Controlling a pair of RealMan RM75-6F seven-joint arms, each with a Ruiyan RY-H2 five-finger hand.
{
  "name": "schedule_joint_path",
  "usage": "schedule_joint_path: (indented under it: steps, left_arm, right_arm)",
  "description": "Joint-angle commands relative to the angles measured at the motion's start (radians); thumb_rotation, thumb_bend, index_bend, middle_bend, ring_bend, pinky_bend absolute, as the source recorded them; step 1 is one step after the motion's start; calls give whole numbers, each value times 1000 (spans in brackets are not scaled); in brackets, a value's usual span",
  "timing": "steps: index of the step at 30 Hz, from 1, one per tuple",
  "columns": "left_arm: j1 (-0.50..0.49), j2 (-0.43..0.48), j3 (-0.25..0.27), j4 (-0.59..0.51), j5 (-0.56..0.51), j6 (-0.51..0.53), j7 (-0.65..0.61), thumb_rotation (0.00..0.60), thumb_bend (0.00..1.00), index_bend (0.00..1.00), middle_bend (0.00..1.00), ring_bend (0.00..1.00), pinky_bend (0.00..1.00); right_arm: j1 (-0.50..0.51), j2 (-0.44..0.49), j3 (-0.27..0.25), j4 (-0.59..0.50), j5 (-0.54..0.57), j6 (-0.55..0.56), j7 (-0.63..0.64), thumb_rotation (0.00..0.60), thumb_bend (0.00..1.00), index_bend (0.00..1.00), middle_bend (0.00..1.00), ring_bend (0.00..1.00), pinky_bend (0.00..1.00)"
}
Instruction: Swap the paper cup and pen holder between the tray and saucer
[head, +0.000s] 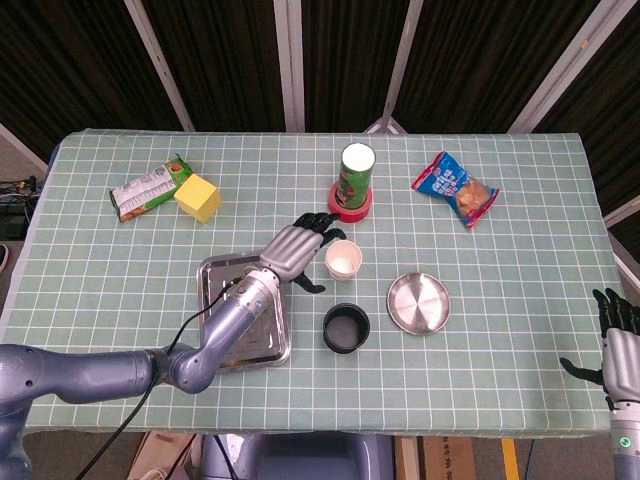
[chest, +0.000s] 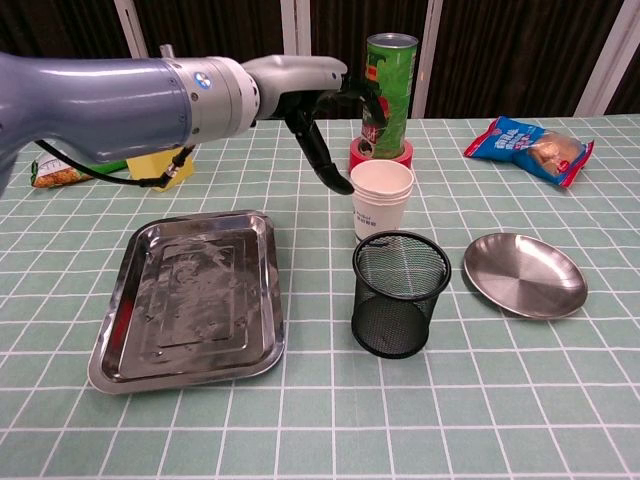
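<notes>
The left hand (head: 297, 249) hovers with fingers (chest: 330, 172) spread, holding nothing, the paper cup (head: 343, 260) just right of them.

Glossy blue-grey arm shell (chest: 90, 105), round blue logo, black cable; silver-backed left hand (head: 295, 250), black fingers (chest: 322, 165).

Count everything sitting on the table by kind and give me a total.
Metal dishes: 2, tray and saucer
Cups and holders: 2, paper cup and pen holder
Snack packs: 2
Chip can: 1
Red tape roll: 1
Yellow block: 1
Total: 9
</notes>
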Motion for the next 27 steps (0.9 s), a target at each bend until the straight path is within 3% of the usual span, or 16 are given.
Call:
schedule_joint_path:
  steps: [1, 7, 19, 24, 27]
  left_arm:
    - [-40, -67, -11, 111, -23, -63, -47, 600, 0, 209, 0, 0, 0]
    - [-68, -165, -13, 275, 28, -122, -125, 600, 0, 208, 0, 0, 0]
    - [-86, -275, -23, 427, 146, -149, -243, 600, 0, 207, 9, 0, 2]
    - [-83, -296, -11, 469, 182, -154, -263, 600, 24, 233, 120, 64, 150]
    - [-81, -303, -6, 486, 194, -156, -266, 600, 117, 270, 188, 157, 260]
  right_arm:
    - [0, 0, 5, 5, 11, -3, -1, 600, 0, 0, 7, 37, 0]
    - [0, 5, 8, 9, 20, -10, -1, 600, 0, 0, 8, 37, 0]
    - [-6, 5, 9, -1, 10, 8, -7, 600, 0, 0, 8, 37, 0]
    - [-6, 3, 9, -1, 10, 6, -5, 600, 0, 0, 8, 37, 0]
    - [-8, 3, 11, -2, 13, 8, -4, 600, 0, 0, 7, 39, 0]
